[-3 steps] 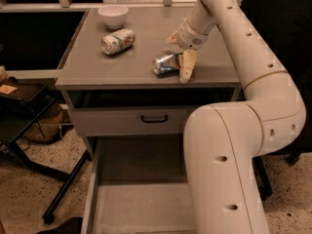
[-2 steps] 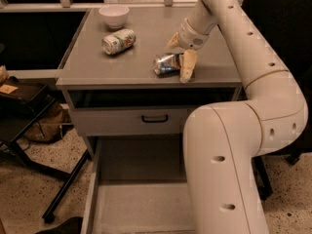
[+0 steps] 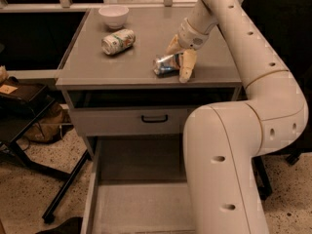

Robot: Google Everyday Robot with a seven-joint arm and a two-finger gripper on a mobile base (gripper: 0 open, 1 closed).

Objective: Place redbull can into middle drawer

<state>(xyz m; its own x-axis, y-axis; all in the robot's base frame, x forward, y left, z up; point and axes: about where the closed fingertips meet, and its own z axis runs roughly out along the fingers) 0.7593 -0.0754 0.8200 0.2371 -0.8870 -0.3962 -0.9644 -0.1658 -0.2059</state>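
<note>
The redbull can (image 3: 165, 64), blue and silver and crumpled, lies on its side on the grey cabinet top (image 3: 97, 67), near the front edge. My gripper (image 3: 179, 56) reaches down over the can's right end. One finger (image 3: 187, 66) stands in front of the can and the other (image 3: 172, 45) behind it, spread apart. The can rests on the top. The middle drawer (image 3: 139, 206) is pulled out below, a wide grey box with a bare floor. My arm's lower links (image 3: 222, 169) cover its right side.
A white can with green and red print (image 3: 118, 41) lies on its side at the top's back left, with a white bowl (image 3: 113, 15) behind it. A grey drawer front with a black handle (image 3: 154, 118) is shut above the open drawer. A black stand (image 3: 24, 130) is at the left.
</note>
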